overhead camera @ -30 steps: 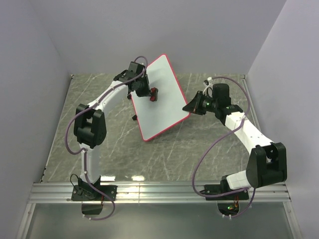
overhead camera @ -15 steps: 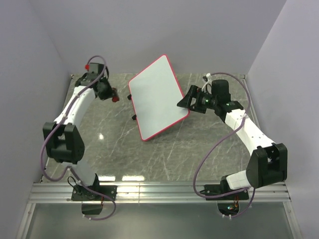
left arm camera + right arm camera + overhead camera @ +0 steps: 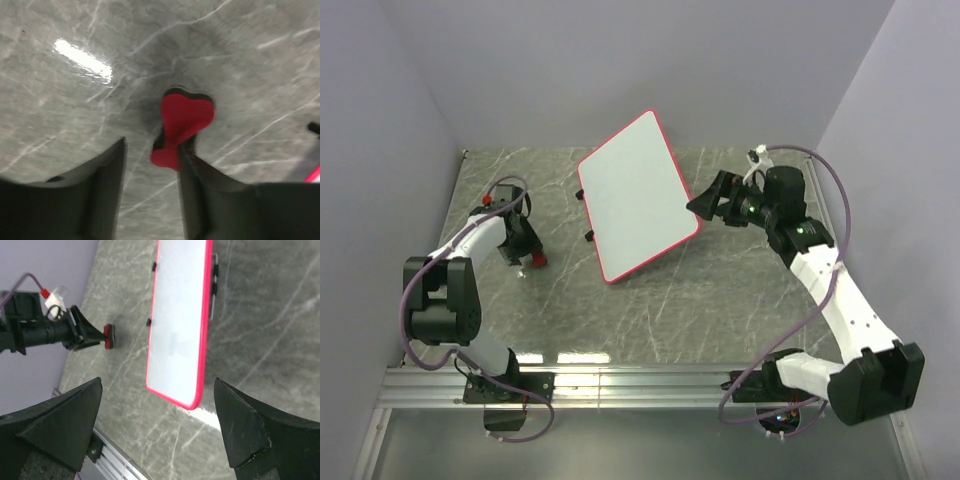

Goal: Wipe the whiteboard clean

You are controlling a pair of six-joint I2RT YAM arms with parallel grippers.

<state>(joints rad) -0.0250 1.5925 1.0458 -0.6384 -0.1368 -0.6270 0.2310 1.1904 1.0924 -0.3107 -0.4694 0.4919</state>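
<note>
Fingers [image 3: 107, 182] of the left gripper [image 3: 527, 256] stand about half open, low over the grey marble-patterned table [image 3: 650, 310] at the left of the top view. A small red eraser with a black underside [image 3: 183, 120] rests on the stone at the tip of the finger on the right of the left wrist view. It touches or nearly touches that finger, and the other finger is clear of it, so nothing is clamped.

The large flat rectangular whiteboard with a thin red rim and rounded corners [image 3: 635, 195] sits at the upper centre of the top view, turned at an angle to the table's edges. Small black feet [image 3: 588, 236] show along its left edge. Its face looks plain white in the top and right wrist views.

The right gripper [image 3: 703, 207] is beside the board's right edge, near the lower right corner. Its two black fingers [image 3: 65, 425] are spread wide at the bottom corners of the right wrist view, with the board [image 3: 179, 325] framed between them and apart from both.
</note>
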